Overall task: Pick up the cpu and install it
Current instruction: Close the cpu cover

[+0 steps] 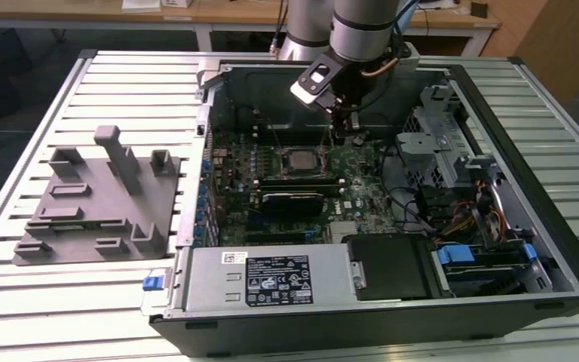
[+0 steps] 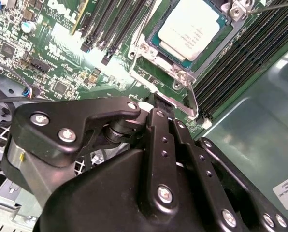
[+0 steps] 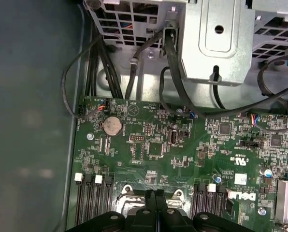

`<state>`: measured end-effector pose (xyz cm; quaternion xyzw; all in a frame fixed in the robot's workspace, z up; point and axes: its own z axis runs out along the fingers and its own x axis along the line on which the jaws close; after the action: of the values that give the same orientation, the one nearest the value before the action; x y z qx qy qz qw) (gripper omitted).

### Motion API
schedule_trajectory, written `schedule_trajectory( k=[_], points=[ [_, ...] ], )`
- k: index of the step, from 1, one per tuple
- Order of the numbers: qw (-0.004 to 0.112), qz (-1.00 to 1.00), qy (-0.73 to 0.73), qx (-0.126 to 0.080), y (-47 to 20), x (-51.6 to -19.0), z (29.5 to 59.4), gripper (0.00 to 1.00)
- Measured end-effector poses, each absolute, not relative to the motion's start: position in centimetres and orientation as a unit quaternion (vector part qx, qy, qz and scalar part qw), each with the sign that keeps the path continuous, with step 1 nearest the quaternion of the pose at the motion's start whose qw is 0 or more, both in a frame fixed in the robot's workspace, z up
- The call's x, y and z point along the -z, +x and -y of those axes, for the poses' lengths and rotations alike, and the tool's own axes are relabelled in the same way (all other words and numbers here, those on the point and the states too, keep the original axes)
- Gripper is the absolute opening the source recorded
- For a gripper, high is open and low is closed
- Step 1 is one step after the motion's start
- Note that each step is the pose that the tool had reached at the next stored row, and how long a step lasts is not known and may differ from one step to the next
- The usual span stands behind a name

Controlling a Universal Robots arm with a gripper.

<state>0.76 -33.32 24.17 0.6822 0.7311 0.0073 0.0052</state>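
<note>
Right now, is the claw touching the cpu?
Apart. In the second wrist view the cpu sits in its socket, and the metal socket frame lies plainly between it and the claw.

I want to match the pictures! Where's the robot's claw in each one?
Exterior view: the gripper hangs beside the cpu.
Second wrist view: the gripper points at the socket frame.
First wrist view: the gripper sits between the memory slots.
Shared landmark: the memory slots.

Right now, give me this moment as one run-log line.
pale silver square cpu: lying in metal-framed motherboard socket | black gripper: shut, at socket's edge | dark computer case: open
</note>
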Motion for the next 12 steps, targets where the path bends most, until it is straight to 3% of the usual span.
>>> schedule_trajectory(
  k=[12],
  points=[
    [0.005, -0.731, 0.682, -0.007, 0.04, -23.91, 33.31, 0.11]
  ],
)
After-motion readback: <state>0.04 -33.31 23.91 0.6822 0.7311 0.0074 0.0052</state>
